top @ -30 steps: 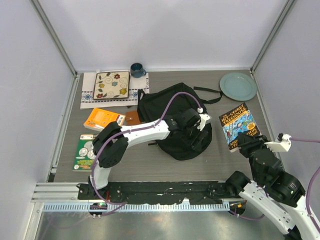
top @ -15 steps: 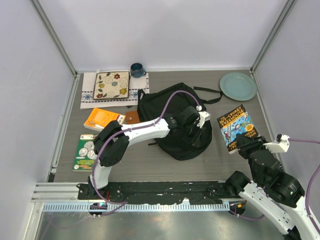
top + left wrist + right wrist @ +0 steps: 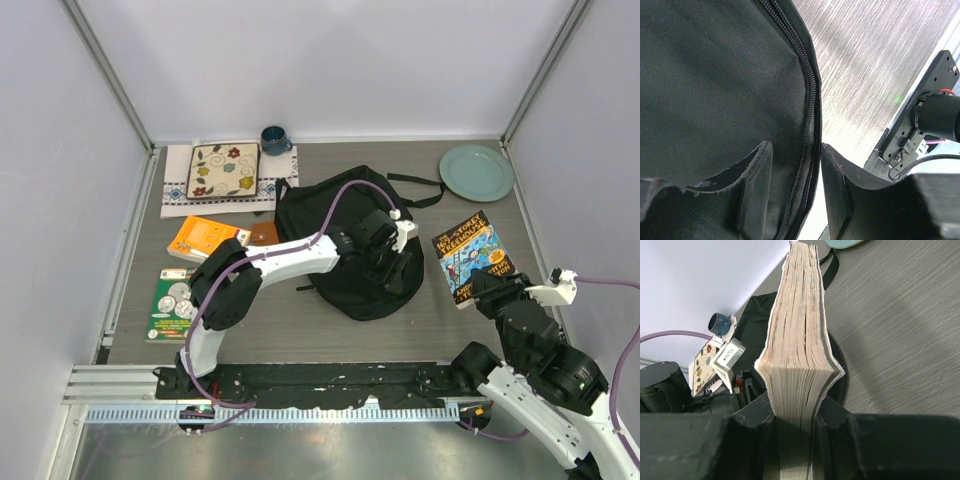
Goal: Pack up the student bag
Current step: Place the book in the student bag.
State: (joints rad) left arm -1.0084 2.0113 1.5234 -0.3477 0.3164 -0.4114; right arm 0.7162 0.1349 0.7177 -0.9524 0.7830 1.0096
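Two pincers: left pincer [image 3: 796, 150] half open astride the bag's [image 3: 715, 75] zip [image 3: 812, 100]; right pincer [image 3: 795, 425] clamps a book [image 3: 797, 330] between its fingers.

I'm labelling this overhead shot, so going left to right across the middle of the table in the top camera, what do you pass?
green booklet → orange book → brown wallet → black backpack → blue book

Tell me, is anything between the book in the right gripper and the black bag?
Nothing lies between the book and the bag. The left gripper, though, straddles the zipper on the bag's side facing the book.
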